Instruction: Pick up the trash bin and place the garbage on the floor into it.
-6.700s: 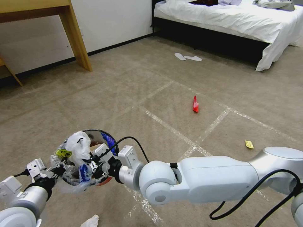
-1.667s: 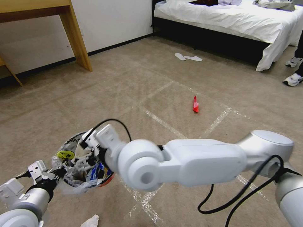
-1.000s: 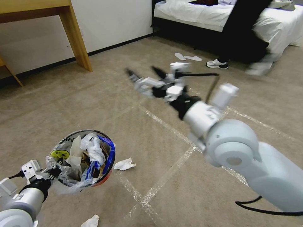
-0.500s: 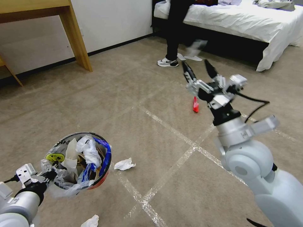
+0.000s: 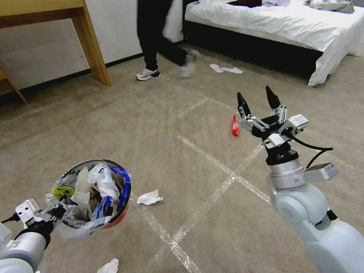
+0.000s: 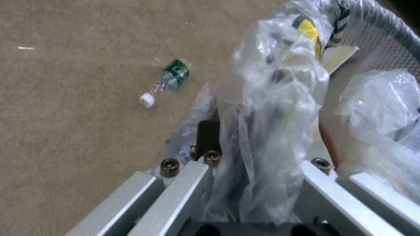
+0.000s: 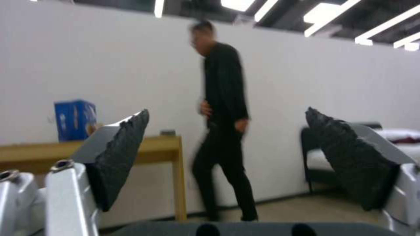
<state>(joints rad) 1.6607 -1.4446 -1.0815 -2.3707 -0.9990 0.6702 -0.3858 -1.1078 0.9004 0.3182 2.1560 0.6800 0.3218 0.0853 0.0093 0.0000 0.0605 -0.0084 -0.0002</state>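
Left end effector (image 5: 53,212) grips trash bin (image 5: 117,212) — lifted.

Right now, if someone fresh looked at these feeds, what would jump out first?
Probably the right gripper, raised mid-air with fingers spread wide and empty, above the red wrapper lying on the carpet. Next, the trash bin at lower left, stuffed with paper and plastic, held at its bag-lined rim by the left gripper. A crumpled tissue lies on the floor just beside the bin.
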